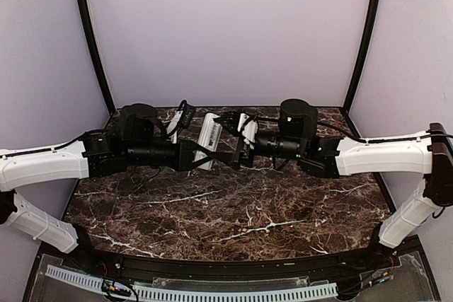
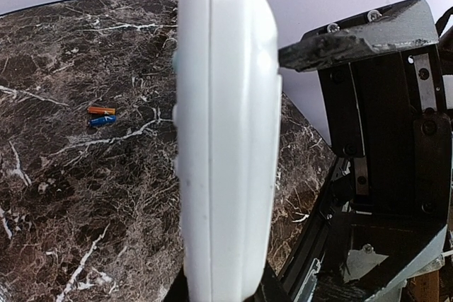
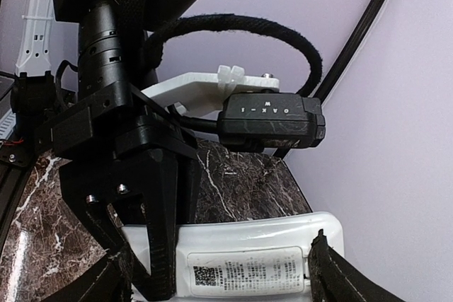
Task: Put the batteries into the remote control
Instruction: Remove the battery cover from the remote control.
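The white remote control (image 2: 226, 139) is held off the table, edge-on in the left wrist view, with my left gripper (image 2: 225, 284) shut on its lower end. In the top view the remote (image 1: 209, 132) sits between both grippers at the back middle of the table. The right wrist view shows its plain back with a printed label (image 3: 244, 270) and the left fingers (image 3: 159, 238) clamped on it. My right gripper (image 3: 219, 284) is open, its jaws wide on either side of the remote's back. The orange-red battery (image 2: 101, 109) and the blue battery (image 2: 102, 121) lie side by side on the marble.
The dark marble table (image 1: 226, 210) ends at purple walls with black corner poles (image 1: 92, 40). The right gripper's black body (image 2: 382, 139) is close beside the remote. The left wrist's camera (image 3: 269, 114) and its cable hang just above the remote.
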